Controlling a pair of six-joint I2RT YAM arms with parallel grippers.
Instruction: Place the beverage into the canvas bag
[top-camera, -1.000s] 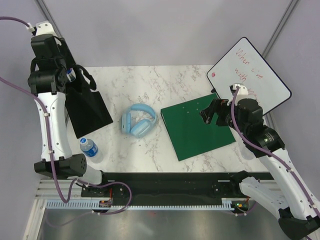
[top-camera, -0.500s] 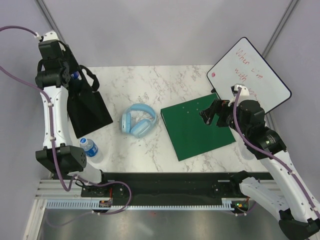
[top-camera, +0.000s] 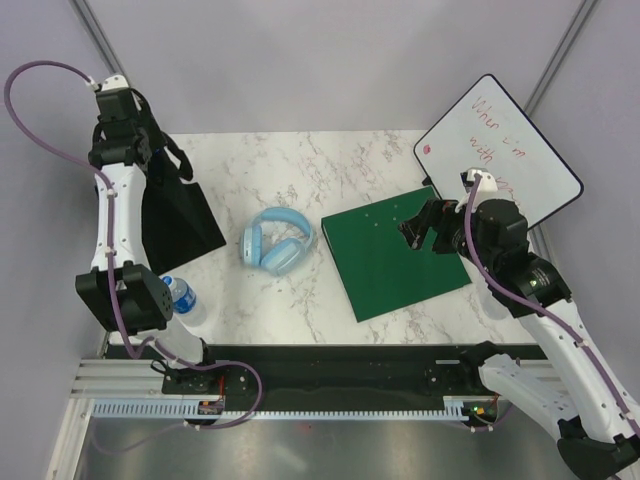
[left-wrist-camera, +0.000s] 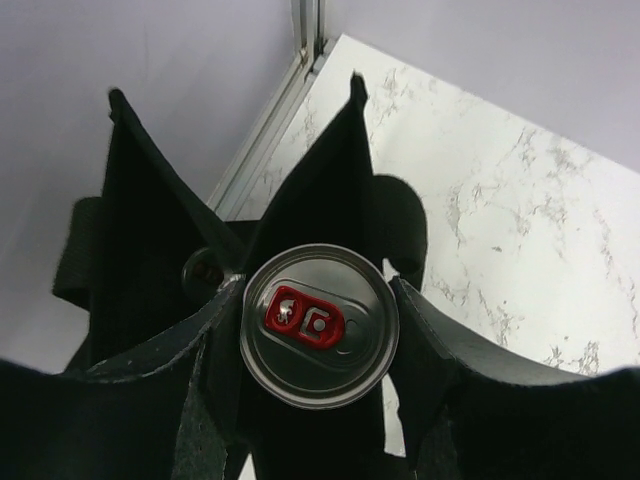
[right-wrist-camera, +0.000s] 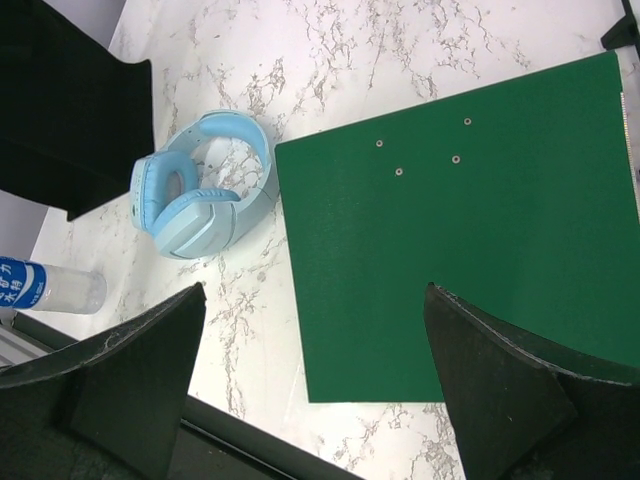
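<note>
Holding the can (left-wrist-camera: 318, 322) tight in the left gripper (left-wrist-camera: 315, 362) at the open mouth of the black canvas bag (left-wrist-camera: 150, 235) on the desk (top-camera: 350, 168), hanging the right gripper (right-wrist-camera: 312, 300) wide open and empty over the green board (right-wrist-camera: 480, 220).

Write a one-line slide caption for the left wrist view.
Left jaws grip a red-tabbed silver can upright between the raised sides of the black canvas bag, marble table behind.

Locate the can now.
Centre of the left wrist view: the can is held by the left gripper at the open mouth of the canvas bag.
</note>
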